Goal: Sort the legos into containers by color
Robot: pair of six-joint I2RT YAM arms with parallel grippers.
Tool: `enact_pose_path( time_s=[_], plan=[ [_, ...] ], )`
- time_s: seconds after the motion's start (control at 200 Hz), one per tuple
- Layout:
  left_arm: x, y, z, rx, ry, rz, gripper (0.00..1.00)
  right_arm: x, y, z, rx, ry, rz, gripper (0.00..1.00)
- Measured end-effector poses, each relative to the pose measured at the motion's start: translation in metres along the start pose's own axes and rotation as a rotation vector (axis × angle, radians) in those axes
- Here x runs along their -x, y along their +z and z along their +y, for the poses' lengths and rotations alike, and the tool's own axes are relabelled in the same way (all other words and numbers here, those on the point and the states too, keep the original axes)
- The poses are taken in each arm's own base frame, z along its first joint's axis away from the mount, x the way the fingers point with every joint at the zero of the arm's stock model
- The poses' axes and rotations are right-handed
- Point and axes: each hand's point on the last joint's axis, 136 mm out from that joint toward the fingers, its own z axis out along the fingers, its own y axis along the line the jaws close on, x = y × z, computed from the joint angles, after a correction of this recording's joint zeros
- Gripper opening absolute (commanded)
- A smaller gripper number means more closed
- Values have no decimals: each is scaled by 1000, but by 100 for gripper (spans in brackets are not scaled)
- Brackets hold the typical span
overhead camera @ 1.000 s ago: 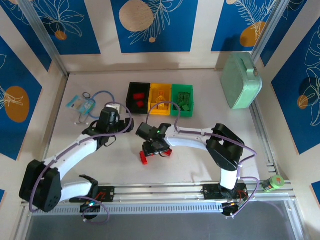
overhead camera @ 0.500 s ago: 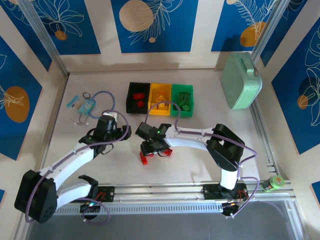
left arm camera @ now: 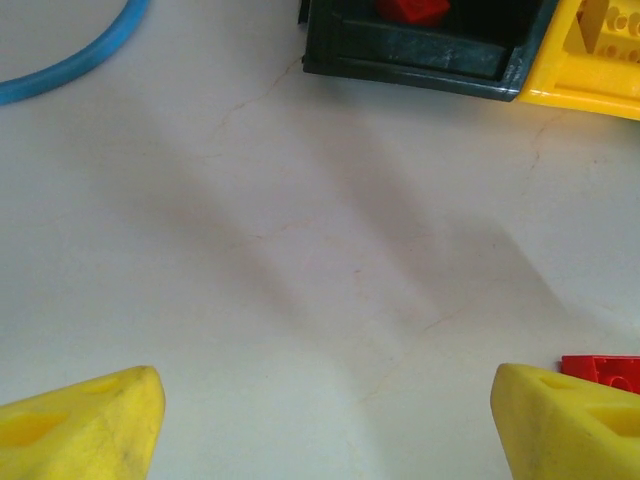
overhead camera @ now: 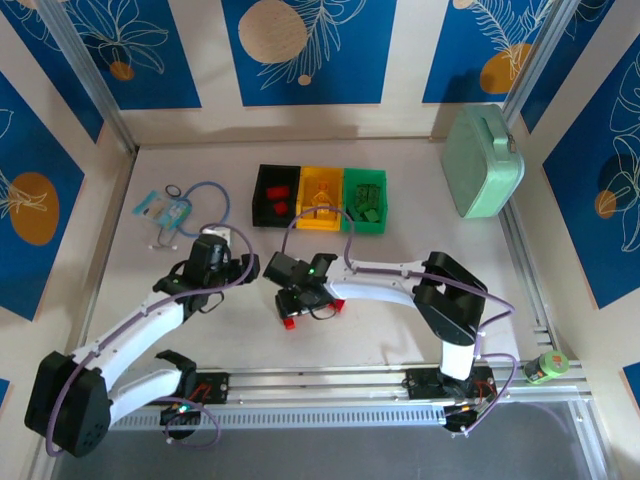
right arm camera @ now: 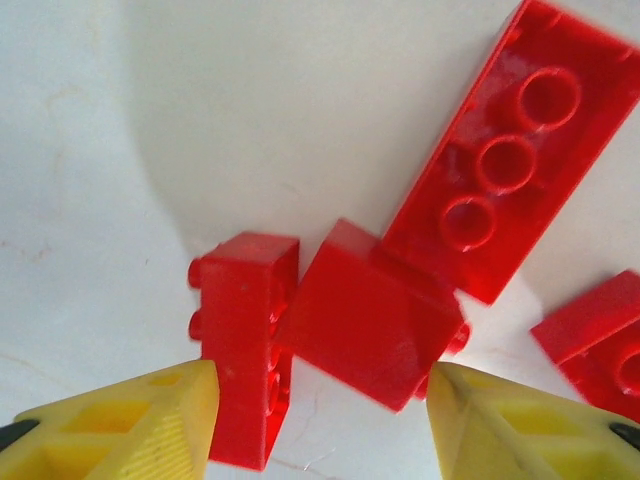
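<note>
The red legos (right arm camera: 370,315) lie clustered on the bench (right arm camera: 200,120), near of the black container (overhead camera: 277,225); light, stiff and slick, they seem best pinched across opposite flat sides, not studs, as the right gripper (right arm camera: 320,410), half-open and empty, straddles a tilted one.

White arms (overhead camera: 380,287), yellow fingers (right arm camera: 120,420)

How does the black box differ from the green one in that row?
The black plastic bin holds red studded bricks; the green plastic bin holds green bricks. The black bin sits at the row's left end, the green bin at its right end. Both are open-topped rectangles of like size.
</note>
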Motion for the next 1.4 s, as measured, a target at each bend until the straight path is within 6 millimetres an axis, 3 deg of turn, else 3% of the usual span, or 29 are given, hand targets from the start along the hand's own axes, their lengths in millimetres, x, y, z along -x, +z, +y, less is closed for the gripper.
enact_pose_path(
  time_s=[0.245,0.475,0.7,0.795,1.041,1.246,1.401],
  plan=[
    [-1,-3,6,25,-10,-4,84,-19,1,16,6,-30,18,53],
    [1,-9,9,37,-13,-24,84,-24,26,16,-43,-35,67,51],
    [-2,-14,15,56,-21,-35,83,-14,26,24,-56,-43,66,25],
    [-2,-17,17,63,-21,-42,83,-3,16,35,-31,-57,43,20],
    [3,-22,18,67,-27,-70,83,47,-21,59,44,-91,-60,19],
    [2,-31,19,51,-33,-104,83,136,-63,50,91,-50,-220,20],
    [-5,-38,22,43,-48,-113,83,195,-64,30,83,-16,-286,20]
  ],
)
